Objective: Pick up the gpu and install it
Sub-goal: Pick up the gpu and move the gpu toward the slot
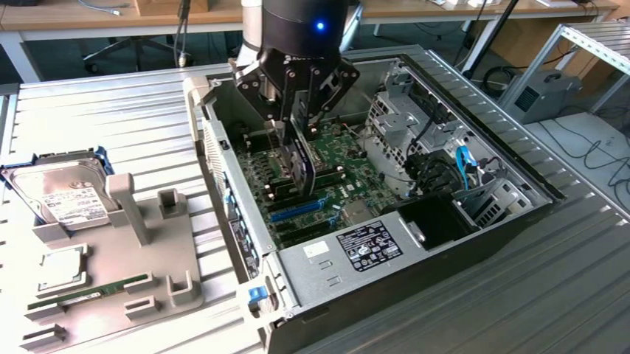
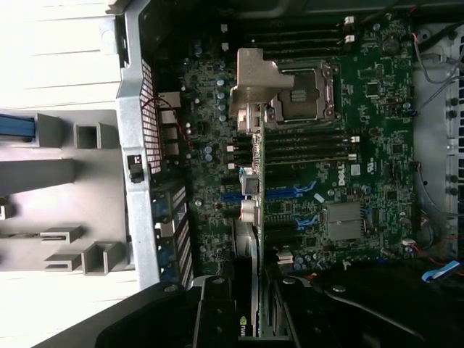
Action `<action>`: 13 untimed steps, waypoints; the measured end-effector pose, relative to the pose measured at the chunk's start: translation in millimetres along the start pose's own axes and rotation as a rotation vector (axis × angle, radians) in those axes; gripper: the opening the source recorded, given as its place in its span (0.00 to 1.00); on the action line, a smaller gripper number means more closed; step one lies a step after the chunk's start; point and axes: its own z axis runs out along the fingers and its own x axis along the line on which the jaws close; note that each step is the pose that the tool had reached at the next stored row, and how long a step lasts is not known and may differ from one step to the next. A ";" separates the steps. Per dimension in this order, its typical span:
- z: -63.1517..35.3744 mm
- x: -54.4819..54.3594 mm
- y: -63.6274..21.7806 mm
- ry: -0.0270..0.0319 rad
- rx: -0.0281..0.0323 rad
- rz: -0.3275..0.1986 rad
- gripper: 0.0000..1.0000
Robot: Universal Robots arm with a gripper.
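One card in play: the gpu (image 1: 303, 166) stands on edge inside the open computer case (image 1: 512, 193). It hangs straight down from the pincer (image 1: 298, 124), whose fingers are closed tight on the card's upper edge. Its lower edge is still up above the green motherboard (image 1: 344, 173), turned across the expansion slots, and the blue slots (image 1: 293, 212) lie just past it, on the side of the labelled power supply (image 1: 364, 247). Is it seated in a slot or only hovering? Only hovering.

From the wrist view the gpu (image 2: 250, 239) shows edge-on, a thin strip running away from the pincer (image 2: 254, 312). Its silvery metal bracket (image 2: 252, 80) is at the far end (it shows in front of the board, just beside the CPU socket (image 2: 301, 94)).

Out on the ribbed metal desk (image 1: 128, 118), at the exterior view's left and well apart from the case, a grey holder (image 1: 128, 214) carries the other parts. There's a hard drive (image 1: 61, 198) in a blue frame, a square processor chip (image 1: 61, 267) and a narrow green RAM stick (image 1: 91, 292).
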 end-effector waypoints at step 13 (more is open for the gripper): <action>3.8 -4.8 0.5 -0.0002 0.0033 0.000 0.26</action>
